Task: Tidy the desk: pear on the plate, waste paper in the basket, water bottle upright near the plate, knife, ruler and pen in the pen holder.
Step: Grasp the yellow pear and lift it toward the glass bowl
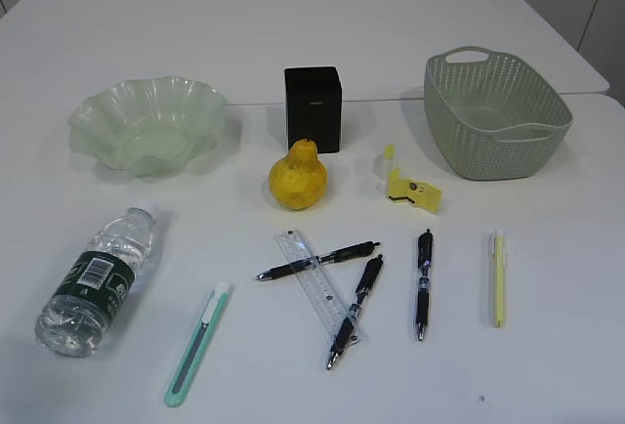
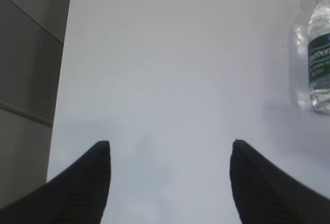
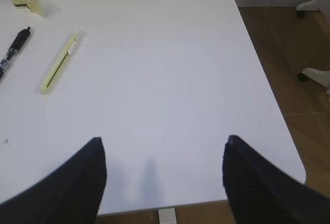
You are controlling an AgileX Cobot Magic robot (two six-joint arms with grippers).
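Observation:
A yellow pear (image 1: 298, 178) stands mid-table before the black pen holder (image 1: 312, 107). A green glass plate (image 1: 146, 123) is at the back left, a green basket (image 1: 496, 111) at the back right. Yellow waste paper (image 1: 410, 186) lies left of the basket. A water bottle (image 1: 96, 282) lies on its side at the front left; it also shows in the left wrist view (image 2: 319, 53). A teal knife (image 1: 198, 342), a clear ruler (image 1: 317, 285), three black pens (image 1: 317, 261) and a yellow pen (image 1: 498, 277) lie in front. My left gripper (image 2: 170, 149) and right gripper (image 3: 162, 144) are open and empty over bare table.
The table's right edge and front right corner (image 3: 296, 167) lie close to my right gripper, with wooden floor beyond. The table's left edge (image 2: 62, 79) runs beside my left gripper. Neither arm shows in the exterior view.

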